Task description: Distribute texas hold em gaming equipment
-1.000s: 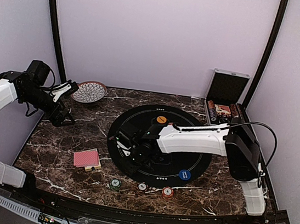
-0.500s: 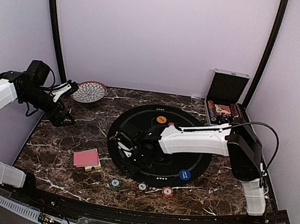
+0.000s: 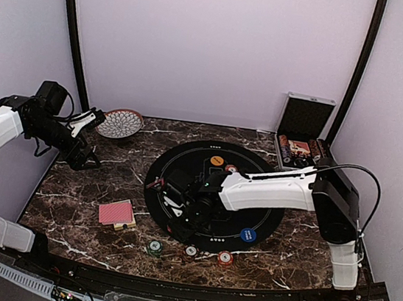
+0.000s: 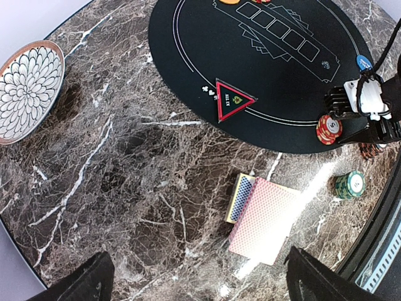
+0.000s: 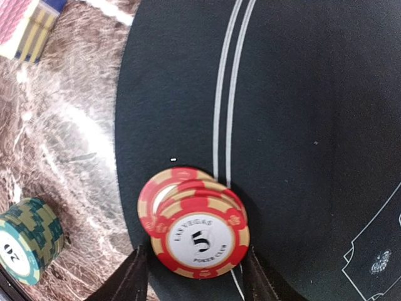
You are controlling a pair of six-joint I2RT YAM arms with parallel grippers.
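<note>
Red poker chips (image 5: 194, 229), loosely stacked and slightly fanned with a "5" on the top one, are seen on the black mat (image 3: 269, 204) at its 7 o'clock rim, on the double white line. The stack is flanked by the two fingers of the right pincer (image 5: 194, 266), one at each side; whether the fingers press on the chips or merely stand beside them cannot be told. Green chips (image 5: 25, 241) marked "20" are stacked off the mat on the marble worktop (image 3: 93, 181), near the red ones. Beside these, at the worktop's 6 o'clock edge, a stack of dark chips and a stack of red chips (image 3: 224, 257) are laid in a row. A blue chip (image 3: 247, 235) is placed at the mat's 5 o'clock and an orange chip (image 3: 217, 161) at its 12 o'clock. The red-backed cards (image 4: 263, 216) are found on the worktop at 8 o'clock, well clear of the mat, with a striped box edge showing at their side. A red-bordered triangular marker (image 4: 232, 100) is set on the mat's rim. The left pincer (image 4: 199, 266) is held wide open above the worktop at 9 o'clock, nothing between its fingers. A patterned bowl (image 3: 120, 123) is stood at 11 o'clock and a silver case (image 3: 305, 127), lid raised, at 1 o'clock.
</note>
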